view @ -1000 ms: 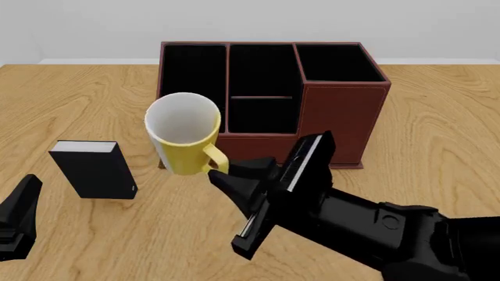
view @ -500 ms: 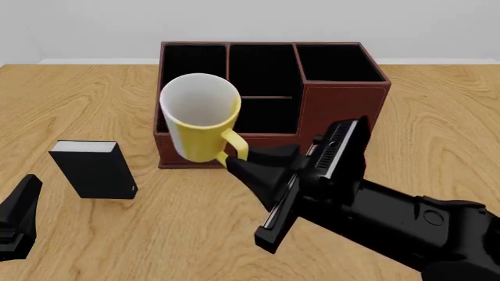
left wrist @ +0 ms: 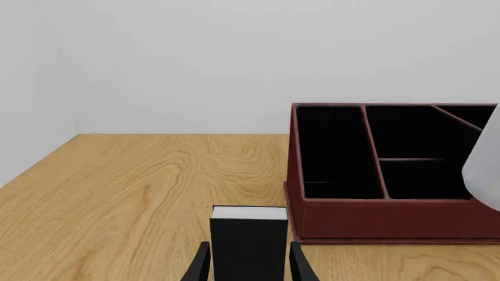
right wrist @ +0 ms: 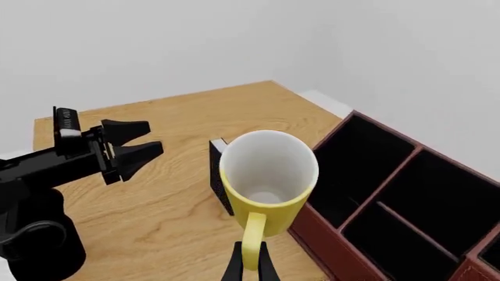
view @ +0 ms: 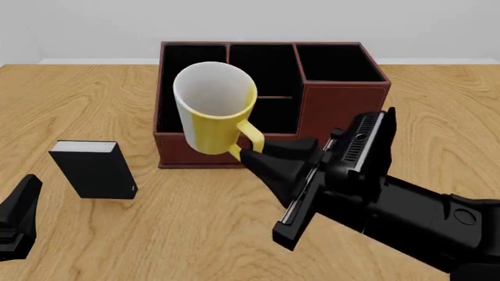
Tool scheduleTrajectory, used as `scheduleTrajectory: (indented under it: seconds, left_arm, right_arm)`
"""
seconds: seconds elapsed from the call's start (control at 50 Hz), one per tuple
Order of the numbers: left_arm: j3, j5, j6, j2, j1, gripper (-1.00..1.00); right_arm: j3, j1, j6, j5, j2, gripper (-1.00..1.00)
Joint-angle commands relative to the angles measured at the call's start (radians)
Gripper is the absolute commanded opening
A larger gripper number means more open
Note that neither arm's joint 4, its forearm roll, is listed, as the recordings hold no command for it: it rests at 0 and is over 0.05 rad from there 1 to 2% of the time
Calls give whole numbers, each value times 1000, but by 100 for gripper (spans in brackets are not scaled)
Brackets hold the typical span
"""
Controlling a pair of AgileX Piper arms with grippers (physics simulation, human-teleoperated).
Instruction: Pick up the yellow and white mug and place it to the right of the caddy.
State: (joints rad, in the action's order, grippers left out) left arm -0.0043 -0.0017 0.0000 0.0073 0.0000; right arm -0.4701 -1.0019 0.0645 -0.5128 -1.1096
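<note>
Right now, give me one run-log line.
right gripper: shut on yellow and white mug handle, lifted | left gripper: open, idle | caddy: right side not reached

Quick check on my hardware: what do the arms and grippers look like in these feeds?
Both are all black, with no markings I can make out. The right gripper has tapered, wedge-shaped fingers on a boxy body with a ribbed, slotted panel. The left gripper has similar pointed fingers, and a thin black cable loops near that arm's base. The wrist views show slim black fingertips, and the right one also shows the left gripper.

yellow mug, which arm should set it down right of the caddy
The right. Its end effector already grips the yellow mug by the handle, in the air in front of the caddy. The left end effector sits low at the table's left, holding nothing.
</note>
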Motion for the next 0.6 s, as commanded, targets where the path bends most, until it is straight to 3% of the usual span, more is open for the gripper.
scheduleTrajectory:
  seconds: [0.02,0.6]
  left_arm:
    - [0,0,0,0,0,100]
    - [0,0,0,0,0,100]
  right_arm:
    - [2,11,-10,31,51,-100]
    - [-4,69,-9,139,181,-100]
